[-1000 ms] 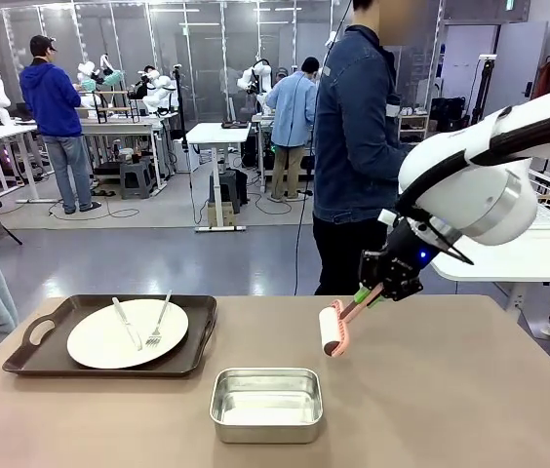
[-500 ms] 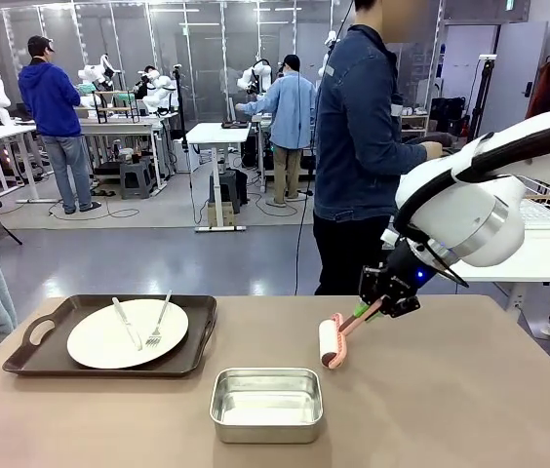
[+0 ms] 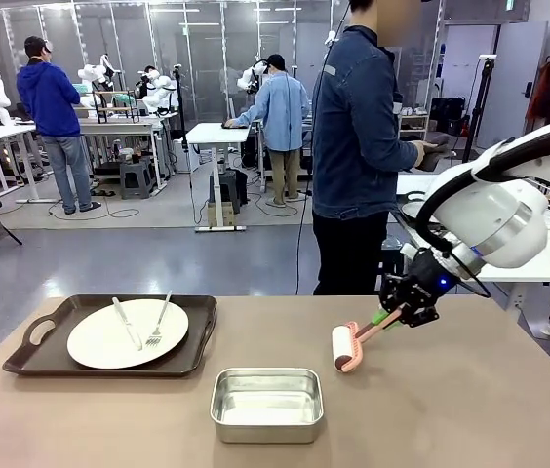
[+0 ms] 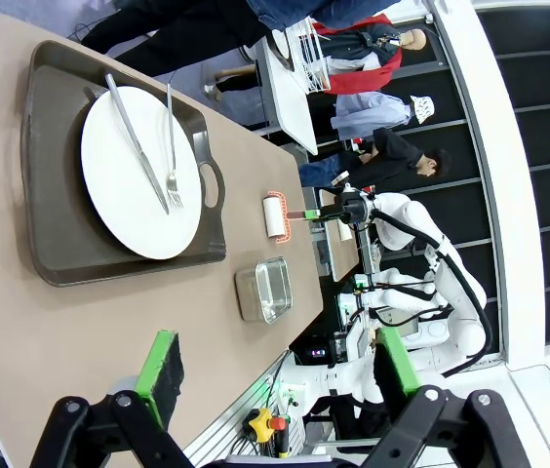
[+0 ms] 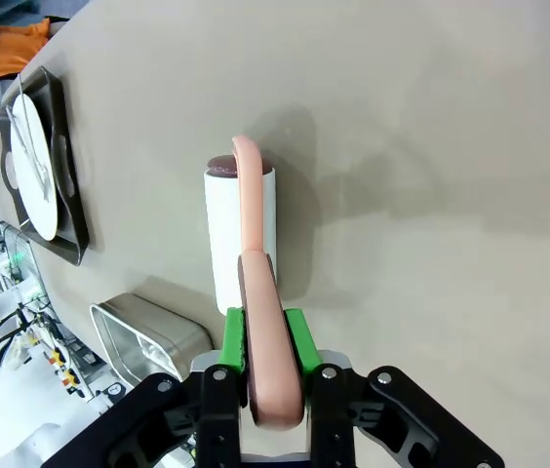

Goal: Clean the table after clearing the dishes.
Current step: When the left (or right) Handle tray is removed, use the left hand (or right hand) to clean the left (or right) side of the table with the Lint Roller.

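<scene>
My right gripper (image 3: 399, 314) is shut on the pink handle of a lint roller, whose white roll (image 3: 342, 348) rests low on the tan table (image 3: 480, 409), right of centre. The right wrist view shows the green pads (image 5: 296, 341) clamped on the handle (image 5: 260, 322), with the roll (image 5: 228, 234) against the tabletop. At the left, a white plate (image 3: 127, 333) with a knife and fork lies on a dark brown tray (image 3: 31, 356). My left gripper (image 4: 277, 369) is open and holds nothing, high above the table, with the plate (image 4: 140, 171) far ahead of it.
A steel rectangular pan (image 3: 266, 403) stands near the front edge at the middle, just left of the roller. A person in a denim jacket (image 3: 358, 146) stands at the far side, turned away. The right half of the tabletop is bare except for the roller.
My right gripper has moved right and down with the roller, bringing the roll lower onto the table. The tray, plate and pan have not moved.
</scene>
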Robot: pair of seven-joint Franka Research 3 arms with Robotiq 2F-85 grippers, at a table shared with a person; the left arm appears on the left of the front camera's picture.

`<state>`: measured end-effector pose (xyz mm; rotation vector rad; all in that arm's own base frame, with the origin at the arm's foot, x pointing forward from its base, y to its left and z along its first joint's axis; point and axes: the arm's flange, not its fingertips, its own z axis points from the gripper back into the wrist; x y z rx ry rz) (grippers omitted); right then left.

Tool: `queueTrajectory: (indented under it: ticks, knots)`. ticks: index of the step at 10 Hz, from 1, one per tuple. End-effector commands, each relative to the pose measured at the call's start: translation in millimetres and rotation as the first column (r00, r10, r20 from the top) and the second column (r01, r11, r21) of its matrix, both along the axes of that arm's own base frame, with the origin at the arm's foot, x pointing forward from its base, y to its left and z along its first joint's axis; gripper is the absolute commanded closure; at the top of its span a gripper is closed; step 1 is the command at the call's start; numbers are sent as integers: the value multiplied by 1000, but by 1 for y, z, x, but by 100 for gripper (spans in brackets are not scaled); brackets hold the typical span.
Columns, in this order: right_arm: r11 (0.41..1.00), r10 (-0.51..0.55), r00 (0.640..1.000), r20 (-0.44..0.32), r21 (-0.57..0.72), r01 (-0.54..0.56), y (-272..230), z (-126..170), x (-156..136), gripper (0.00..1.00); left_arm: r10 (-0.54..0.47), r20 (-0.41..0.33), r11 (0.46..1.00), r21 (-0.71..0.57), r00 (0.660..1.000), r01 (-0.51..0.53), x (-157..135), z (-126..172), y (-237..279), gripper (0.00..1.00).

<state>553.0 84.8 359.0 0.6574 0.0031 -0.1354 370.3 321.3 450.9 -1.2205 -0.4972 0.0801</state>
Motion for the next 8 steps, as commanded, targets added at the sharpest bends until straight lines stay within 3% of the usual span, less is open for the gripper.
queueTrajectory:
  ticks: [1, 4, 8]
  knots:
    - [998, 26, 999, 21, -55, -25, -26, -27, -6, 78, 3, 1, 1000, 3, 1000, -3, -2, 1, 2, 0]
    - [995, 79, 994, 73, -64, -74, -68, -26, -20, 78, 3, 1, 1000, 3, 1000, -3, -2, 1, 2, 0]
    - [987, 96, 994, 54, -131, -88, -127, -10, -27, 78, 3, 1, 1000, 3, 1000, -3, -2, 1, 2, 0]
